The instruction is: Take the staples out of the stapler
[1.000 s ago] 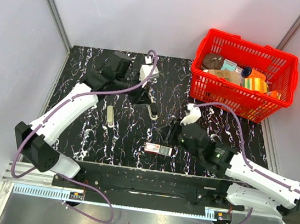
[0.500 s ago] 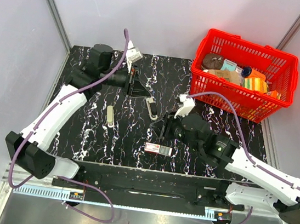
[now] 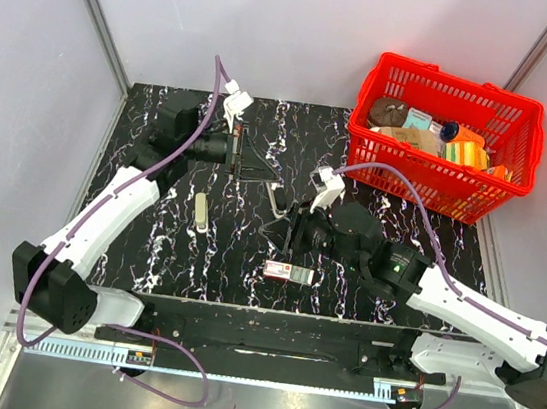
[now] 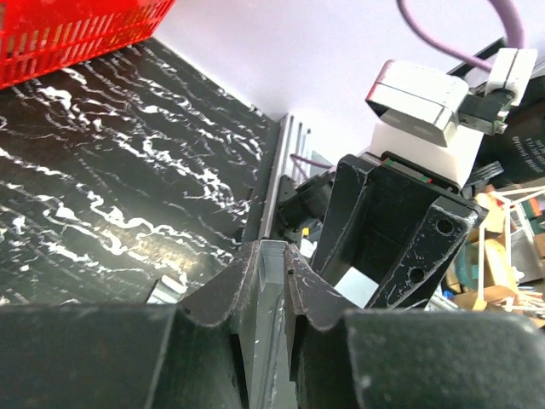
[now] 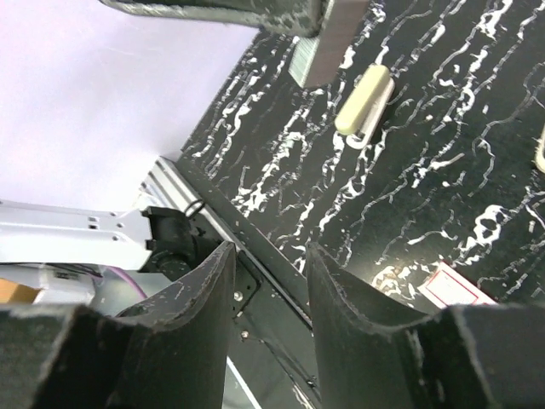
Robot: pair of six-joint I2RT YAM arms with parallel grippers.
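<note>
One red basket (image 3: 399, 171) of jar (image 3: 388, 110) and packets (image 3: 409, 139), left pincer (image 3: 260, 175) gripping staples (image 3: 276, 201), right pincer (image 5: 267, 264) part open

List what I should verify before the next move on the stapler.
1. Left gripper holding a small silver-grey strip of staples: ok, shut on its silver metal.
2. Right gripper open, empty: ok.
3. Right gripper aligned with stapler: cannot tell.
4. Stapler emptied: cannot tell; a cream stapler lies apart on the black marbled table.
5. Small red-and-white box out of the way: ok.
</note>
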